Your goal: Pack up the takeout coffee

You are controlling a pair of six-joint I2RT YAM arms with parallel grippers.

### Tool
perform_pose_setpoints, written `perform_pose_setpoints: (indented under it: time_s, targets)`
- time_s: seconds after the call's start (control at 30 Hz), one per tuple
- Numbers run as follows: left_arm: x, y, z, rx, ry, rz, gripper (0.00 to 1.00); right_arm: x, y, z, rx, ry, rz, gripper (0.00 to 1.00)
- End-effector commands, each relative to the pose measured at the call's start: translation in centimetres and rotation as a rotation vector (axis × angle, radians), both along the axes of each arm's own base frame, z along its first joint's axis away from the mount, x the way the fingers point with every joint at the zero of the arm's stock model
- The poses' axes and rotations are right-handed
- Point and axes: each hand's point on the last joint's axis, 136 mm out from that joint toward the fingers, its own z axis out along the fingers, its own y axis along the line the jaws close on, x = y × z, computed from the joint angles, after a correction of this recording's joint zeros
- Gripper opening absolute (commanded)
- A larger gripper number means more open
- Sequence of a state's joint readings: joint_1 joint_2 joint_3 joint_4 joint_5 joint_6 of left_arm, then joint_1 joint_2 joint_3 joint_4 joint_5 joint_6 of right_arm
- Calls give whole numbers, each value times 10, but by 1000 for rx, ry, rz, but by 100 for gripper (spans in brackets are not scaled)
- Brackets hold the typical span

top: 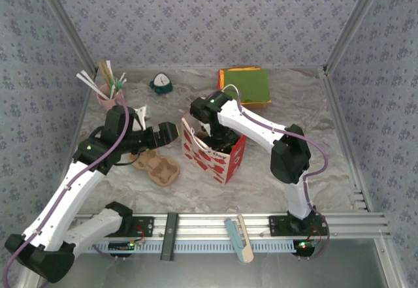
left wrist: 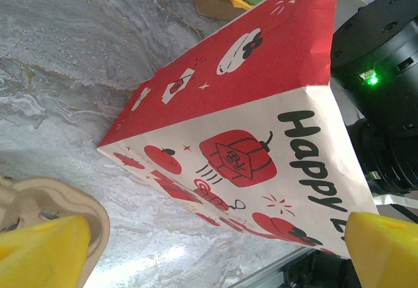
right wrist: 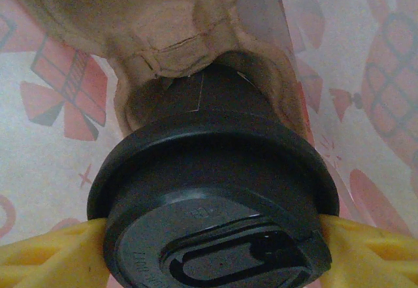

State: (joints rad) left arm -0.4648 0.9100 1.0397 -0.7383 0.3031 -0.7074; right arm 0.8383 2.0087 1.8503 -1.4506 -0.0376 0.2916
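A takeout coffee cup [right wrist: 196, 98] with a round black lid [right wrist: 163, 170] sits between the yellow fingers of my right gripper [right wrist: 212, 252], which press on both sides of the lid. Brown moulded cardboard [right wrist: 176, 33] wraps the cup's lower part, and the bag's printed paper lies behind it. From above, my right arm reaches down into the open red-and-white paper bag [top: 222, 160]. My left gripper [top: 171, 132] stands wide open just left of the bag [left wrist: 261, 105], with nothing between its fingers.
A brown cardboard cup carrier [top: 157, 168] lies on the table left of the bag and under my left arm. A pink cup of straws and sticks [top: 109, 93] stands at the back left. A teal object [top: 161, 83] and a green-and-orange stack [top: 245, 83] lie at the back.
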Motion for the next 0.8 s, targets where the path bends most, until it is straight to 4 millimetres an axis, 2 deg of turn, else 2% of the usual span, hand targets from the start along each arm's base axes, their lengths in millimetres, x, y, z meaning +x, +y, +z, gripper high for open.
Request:
perform_pose_setpoints:
  time_s: [0.0,0.77]
  targets:
    - [-5,-1,3,-8,-8,-16,100,-2,4,-4,-2,-2,-3,78]
    - [-5,-1,3,-11,-9,-14,100,-3,2,-5,-8,-4,-7,80]
